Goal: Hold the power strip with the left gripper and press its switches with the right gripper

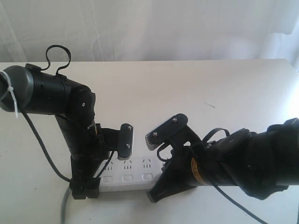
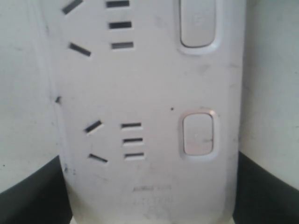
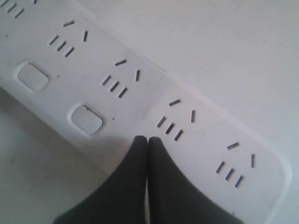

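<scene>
The power strip [image 1: 140,164] is a long bar of smooth white plastic with rounded edges. It lies left to right on the matte white table [image 1: 210,88], close to the near edge and left of the middle, with its grey cord [image 1: 64,206] leaving the left end. Its face is faintly scuffed and specked and carries groups of narrow dark socket slots [image 2: 122,24]. The switches [image 1: 127,177] are small rounded-rectangle buttons in shallow raised frames, set in a row along the near side. The left gripper [image 1: 88,185] is a black claw on a glossy black cylindrical arm with a looped cable [image 1: 57,55] and a white tie [image 1: 10,95]. It straddles the strip at the cord end; in the left wrist view its black fingers [image 2: 32,200] lie against both long edges, so it is clamped across the strip's width. The right gripper [image 3: 147,140], on a bulky black arm with a yellow-orange label [image 1: 195,171], is clenched on nothing. Its two smooth, tapered fingers [image 3: 124,186] are pressed together with only a hairline between them. Their joint tip rests on the strip's face in the switch row, just right of the three switches that show in the exterior view. Whether a switch lies under the tip is hidden. A pale draped curtain [image 1: 140,28] hangs beyond the table's far edge.
</scene>
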`<state>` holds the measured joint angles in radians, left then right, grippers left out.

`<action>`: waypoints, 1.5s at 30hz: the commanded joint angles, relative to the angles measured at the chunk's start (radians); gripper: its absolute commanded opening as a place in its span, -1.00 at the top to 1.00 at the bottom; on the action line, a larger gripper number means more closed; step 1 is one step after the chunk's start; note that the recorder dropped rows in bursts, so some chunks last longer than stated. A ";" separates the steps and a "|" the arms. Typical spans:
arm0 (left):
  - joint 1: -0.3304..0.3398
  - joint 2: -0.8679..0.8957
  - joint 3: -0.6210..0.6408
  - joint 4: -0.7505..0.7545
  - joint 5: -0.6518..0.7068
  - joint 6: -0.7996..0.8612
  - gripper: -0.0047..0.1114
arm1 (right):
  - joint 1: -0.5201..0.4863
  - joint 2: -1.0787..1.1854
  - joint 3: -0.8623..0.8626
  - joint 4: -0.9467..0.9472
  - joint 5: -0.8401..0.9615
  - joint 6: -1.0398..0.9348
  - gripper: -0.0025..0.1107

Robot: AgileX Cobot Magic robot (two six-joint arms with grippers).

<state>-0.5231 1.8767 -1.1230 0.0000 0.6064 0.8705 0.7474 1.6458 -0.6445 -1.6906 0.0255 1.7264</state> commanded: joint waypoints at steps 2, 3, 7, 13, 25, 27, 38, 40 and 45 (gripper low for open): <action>-0.003 0.033 0.019 0.000 0.038 0.019 0.92 | 0.000 0.011 -0.019 -0.010 0.018 0.019 0.96; -0.003 0.033 0.019 0.000 0.038 0.019 0.92 | 0.000 0.011 -0.019 -0.010 0.011 0.019 0.96; -0.003 0.033 0.019 0.000 0.038 0.019 0.92 | 0.000 0.011 -0.017 -0.010 0.004 0.019 0.96; -0.003 0.033 0.019 0.000 0.038 0.019 0.92 | 0.000 0.011 -0.017 -0.010 -0.055 0.023 0.96; -0.003 0.033 0.019 -0.007 0.042 0.019 0.92 | 0.000 0.037 0.018 -0.007 -0.026 0.029 0.96; -0.003 0.033 0.019 -0.012 0.042 0.019 0.92 | 0.000 0.053 0.018 -0.007 -0.026 0.029 0.96; -0.003 0.033 0.019 -0.014 0.042 0.023 0.92 | 0.000 0.071 0.018 -0.007 0.068 0.029 0.96; -0.003 0.033 0.019 -0.014 0.042 0.023 0.92 | 0.000 0.063 0.018 -0.007 0.072 0.029 0.96; -0.003 0.033 0.019 -0.014 0.042 0.023 0.92 | 0.000 0.054 0.026 -0.004 0.053 0.029 0.96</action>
<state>-0.5231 1.8767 -1.1230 -0.0055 0.6083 0.8785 0.7536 1.6791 -0.6504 -1.6986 0.0887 1.7510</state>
